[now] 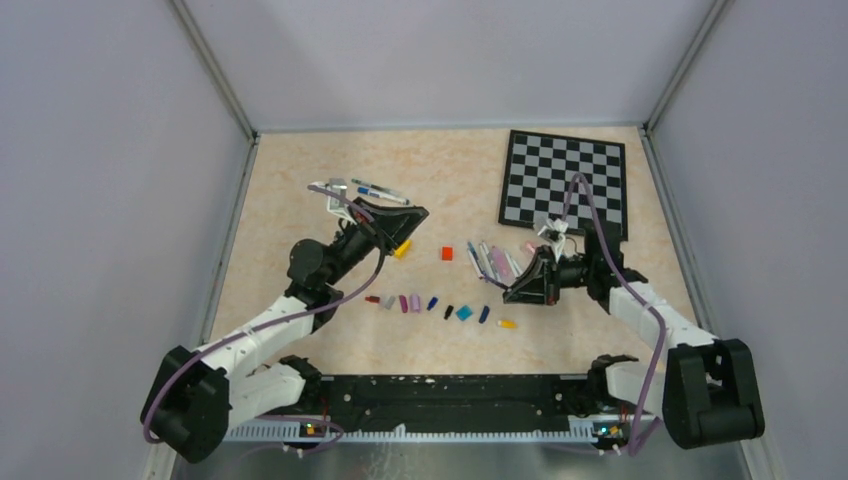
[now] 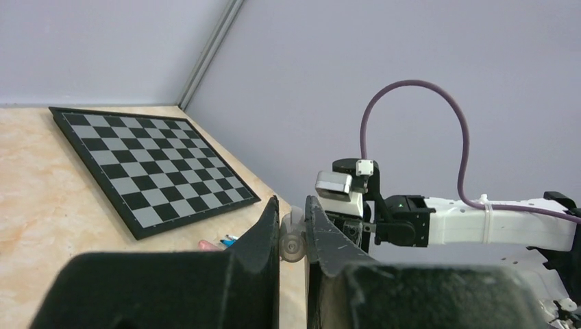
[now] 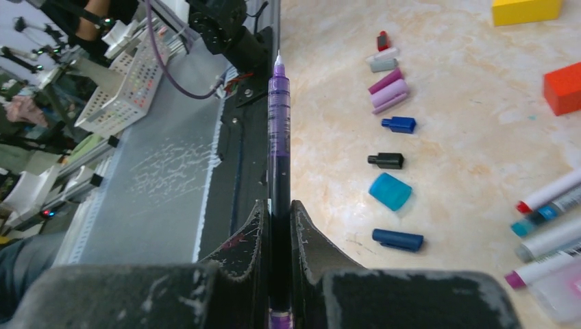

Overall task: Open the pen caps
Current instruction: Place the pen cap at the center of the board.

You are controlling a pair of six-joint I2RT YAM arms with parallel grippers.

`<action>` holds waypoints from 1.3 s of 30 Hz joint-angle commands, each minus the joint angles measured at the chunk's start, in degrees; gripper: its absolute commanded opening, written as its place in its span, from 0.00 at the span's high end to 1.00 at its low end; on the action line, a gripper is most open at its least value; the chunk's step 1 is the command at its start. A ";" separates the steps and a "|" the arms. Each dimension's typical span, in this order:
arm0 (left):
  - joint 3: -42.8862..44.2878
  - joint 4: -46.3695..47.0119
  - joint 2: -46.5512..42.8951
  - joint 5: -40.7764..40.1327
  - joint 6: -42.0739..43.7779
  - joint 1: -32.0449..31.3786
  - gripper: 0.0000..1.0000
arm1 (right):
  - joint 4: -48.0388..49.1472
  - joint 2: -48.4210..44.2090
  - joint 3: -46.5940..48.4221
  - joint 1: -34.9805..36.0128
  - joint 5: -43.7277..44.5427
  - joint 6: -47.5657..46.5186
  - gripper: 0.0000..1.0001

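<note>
Purple pen [image 3: 278, 130] clamped in right gripper [image 3: 278, 207]; left gripper [image 2: 292, 216] pinches pale cap [image 2: 292, 245]; caps row [image 1: 404, 303] far from edges.

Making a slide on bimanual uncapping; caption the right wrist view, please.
Right gripper clamps an uncapped purple pen, tip pointing away, beside a row of loose pen caps.

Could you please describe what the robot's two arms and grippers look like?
The left arm and right arm have white shells, black joints and a looping purple cable each. The left gripper and right gripper are matte black with wedge-shaped fingers; the right's are white-scuffed.
</note>
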 commanded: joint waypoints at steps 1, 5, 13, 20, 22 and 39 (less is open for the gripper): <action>0.05 0.42 -2.16 4.12 -0.05 0.60 1.00 | -8.59 -3.67 3.72 -4.88 -0.34 -10.71 1.00; -2.86 0.74 -4.04 6.64 -0.45 0.67 1.00 | -16.45 -5.33 5.95 -9.35 1.72 -17.70 1.00; -4.74 -4.20 -7.15 11.49 -0.56 0.71 1.00 | -23.11 -7.76 7.35 -17.71 5.00 -24.55 1.00; -4.99 -8.77 -6.91 13.83 -0.06 -1.40 1.00 | -26.76 -8.75 8.21 -21.77 8.75 -28.66 1.00; -3.79 -12.48 -6.40 13.47 2.03 -3.44 1.00 | -27.02 -8.91 8.30 -23.00 9.35 -28.79 1.00; 10.32 -29.90 17.57 -6.86 19.90 -29.77 1.00 | -24.86 -8.09 7.35 -26.61 15.38 -28.32 1.00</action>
